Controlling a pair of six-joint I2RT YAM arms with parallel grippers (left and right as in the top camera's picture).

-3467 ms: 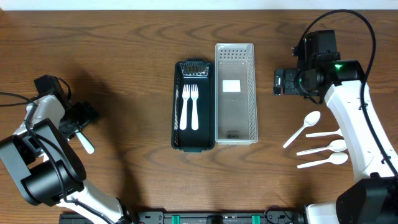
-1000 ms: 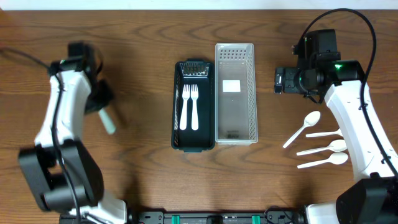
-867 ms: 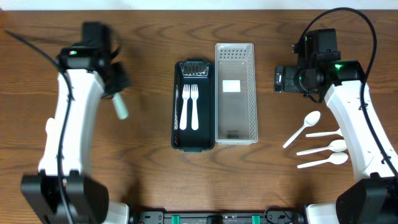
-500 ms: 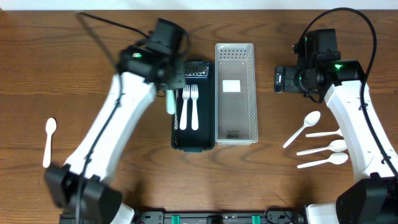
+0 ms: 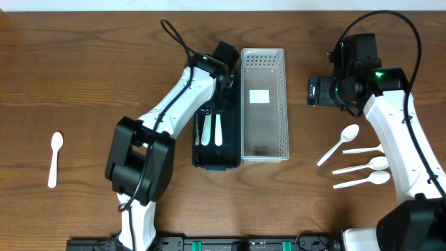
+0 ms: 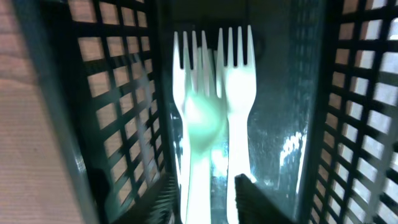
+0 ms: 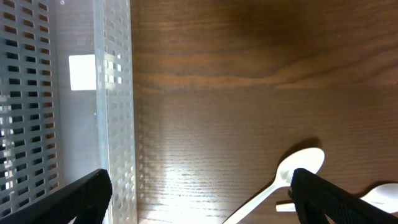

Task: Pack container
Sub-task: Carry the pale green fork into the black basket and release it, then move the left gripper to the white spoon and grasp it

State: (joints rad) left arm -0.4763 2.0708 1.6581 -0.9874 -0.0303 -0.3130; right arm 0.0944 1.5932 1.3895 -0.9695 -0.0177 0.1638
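The wooden table [image 5: 104,63] bears everything. The pale perforated bin [image 5: 263,139] lies just beside the left pincer [image 6: 205,196], on its right flank. It is also some way to the left of the right pincer [image 7: 199,193], not touching it. The dark green lattice basket [image 5: 197,157] sits directly beneath the left pincer, which hangs over its far end. That pincer stands narrowly parted. Its fingertips [image 6: 245,190] flank the handle of a white plastic fork [image 6: 202,115], and no pinch on the handle shows. The fork lies in the basket on two white forks [image 6: 239,62] whose tines point away from the pincer. The right pincer gapes wide over bare wood, holding nothing. Four spoons [image 5: 361,167] lie near it, on the robot's side. A lone spoon [image 5: 55,157] lies well apart, off to the left pincer's left.
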